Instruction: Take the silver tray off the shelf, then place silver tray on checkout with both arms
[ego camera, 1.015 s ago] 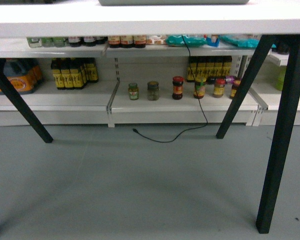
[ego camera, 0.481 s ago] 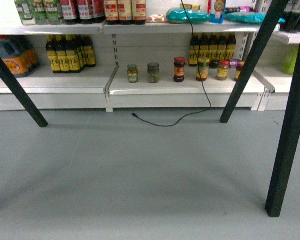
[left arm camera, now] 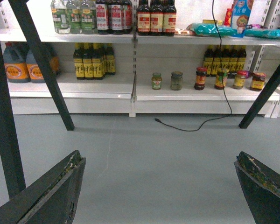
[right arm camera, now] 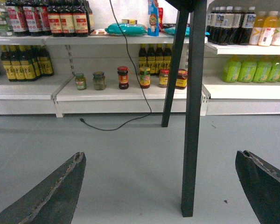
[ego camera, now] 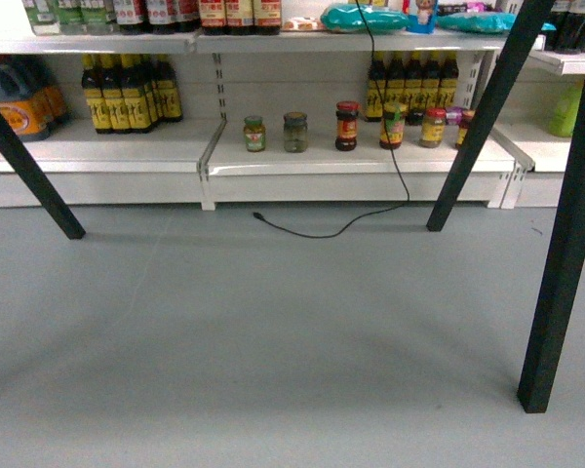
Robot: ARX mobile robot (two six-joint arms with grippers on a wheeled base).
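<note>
1. The left claw (left arm camera: 158,186) stood wide apart, holding nothing, above the grey floor (left arm camera: 149,158).
2. The right claw (right arm camera: 161,186) was also spread wide and held nothing.
3. Slanted black table legs (ego camera: 480,117) crossed the view near the robot.
4. Far behind, a white shelf (ego camera: 361,161) carried jars (ego camera: 347,125) and bottles (ego camera: 127,93).
5. A black cable (ego camera: 370,210) trailed to the floor.
6. The tray was in no view.

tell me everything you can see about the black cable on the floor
The black cable is thin and slack. It hangs down from above the upper shelf, passes in front of the jars, then curves left across the grey floor. Its small plug end lies loose, connected to nothing.
</note>
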